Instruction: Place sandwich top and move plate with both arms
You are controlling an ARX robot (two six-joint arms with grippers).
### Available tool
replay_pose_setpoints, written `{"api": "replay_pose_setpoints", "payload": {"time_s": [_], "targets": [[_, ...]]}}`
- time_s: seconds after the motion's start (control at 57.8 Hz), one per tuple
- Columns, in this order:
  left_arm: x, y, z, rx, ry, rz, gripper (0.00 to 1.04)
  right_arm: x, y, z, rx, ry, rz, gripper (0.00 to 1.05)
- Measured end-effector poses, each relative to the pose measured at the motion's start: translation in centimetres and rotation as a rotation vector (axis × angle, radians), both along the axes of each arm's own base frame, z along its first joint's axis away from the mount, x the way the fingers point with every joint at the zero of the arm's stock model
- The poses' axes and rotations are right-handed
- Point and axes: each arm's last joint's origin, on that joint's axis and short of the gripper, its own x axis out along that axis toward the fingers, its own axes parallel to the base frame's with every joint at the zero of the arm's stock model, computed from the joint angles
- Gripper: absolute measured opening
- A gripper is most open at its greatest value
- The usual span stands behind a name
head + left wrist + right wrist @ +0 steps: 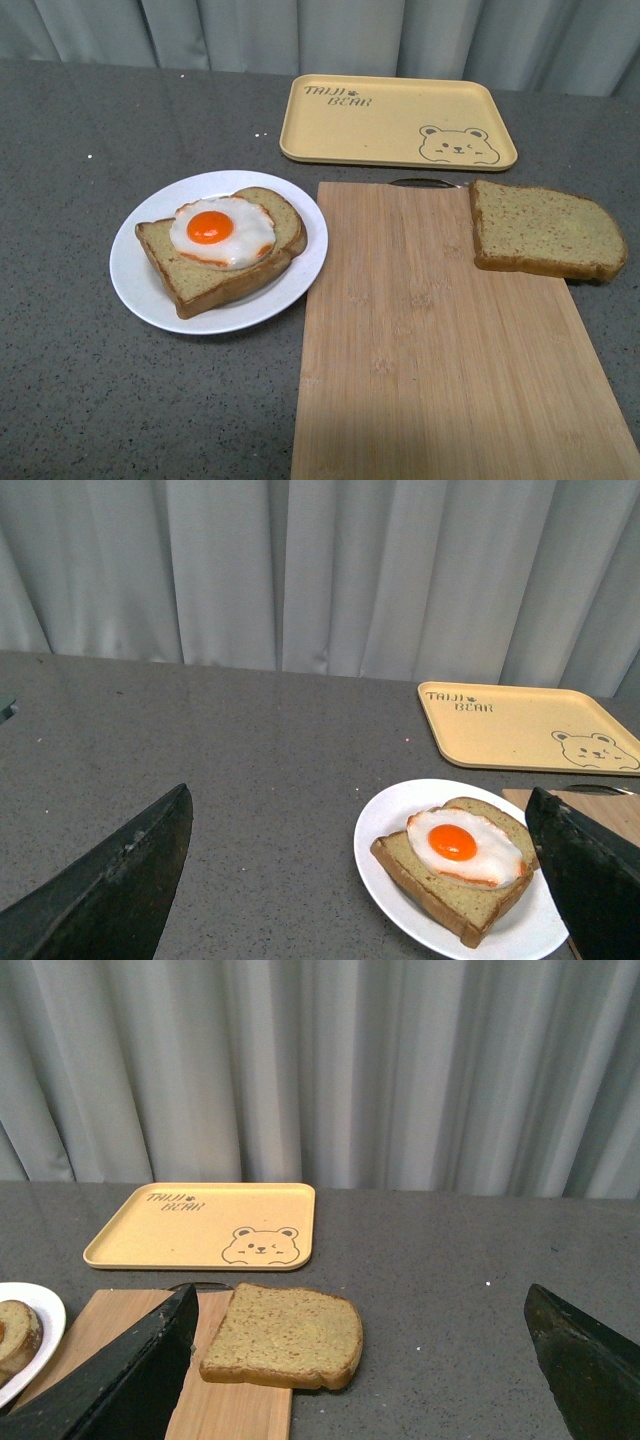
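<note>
- The right claw [360,1290] is hanging with its two dark fingers [110,1380] spread wide and nothing between them, pointing level ahead from above and behind the plain slice.
- The left claw [357,795] is gaping just as wide and carrying nothing, with the plate [385,820] lying below and ahead of it.
- Neither arm is showing in the front view.
- The sandwich top [285,1335] is lying flat across the far right corner of the cutting board [430,330], one end on the wood and the rest reaching past the edge over the table.
- To my eye the slice is looking light, soft and spongy, with a smooth crust. I would be taking it across its narrow width by the overhanging part, where a finger can slip underneath, and squeezing gently.
- The plate is sitting to the left of the board, just beside its edge, and bearing the other slice [225,270] with a fried egg [215,230] on top.
- The plate is likely hard and slick, so each claw should be pinching an opposite side of the rim.
- A yellow tray [390,120] with a bear drawing is lying behind the board.
- The grey speckled table [70,130] is running back to a pale curtain [300,1060].
</note>
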Motion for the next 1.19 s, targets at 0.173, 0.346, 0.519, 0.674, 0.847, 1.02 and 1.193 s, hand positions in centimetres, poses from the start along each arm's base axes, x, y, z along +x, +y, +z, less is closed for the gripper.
{"api": "replay_pose_setpoints", "payload": {"time_s": [0.173, 0.346, 0.519, 0.674, 0.847, 1.02, 1.193], "targets": [[0.00, 0.00, 0.00, 0.000, 0.000, 0.000, 0.98, 0.00, 0.00, 0.00, 0.000, 0.000, 0.000, 0.95], [0.00, 0.00, 0.00, 0.000, 0.000, 0.000, 0.98, 0.00, 0.00, 0.00, 0.000, 0.000, 0.000, 0.95], [0.00, 0.00, 0.00, 0.000, 0.000, 0.000, 0.98, 0.00, 0.00, 0.00, 0.000, 0.000, 0.000, 0.95], [0.00, 0.00, 0.00, 0.000, 0.000, 0.000, 0.98, 0.00, 0.00, 0.00, 0.000, 0.000, 0.000, 0.95], [0.00, 0.00, 0.00, 0.000, 0.000, 0.000, 0.98, 0.00, 0.00, 0.00, 0.000, 0.000, 0.000, 0.95], [0.00, 0.00, 0.00, 0.000, 0.000, 0.000, 0.98, 0.00, 0.00, 0.00, 0.000, 0.000, 0.000, 0.95], [0.00, 0.00, 0.00, 0.000, 0.000, 0.000, 0.98, 0.00, 0.00, 0.00, 0.000, 0.000, 0.000, 0.95]]}}
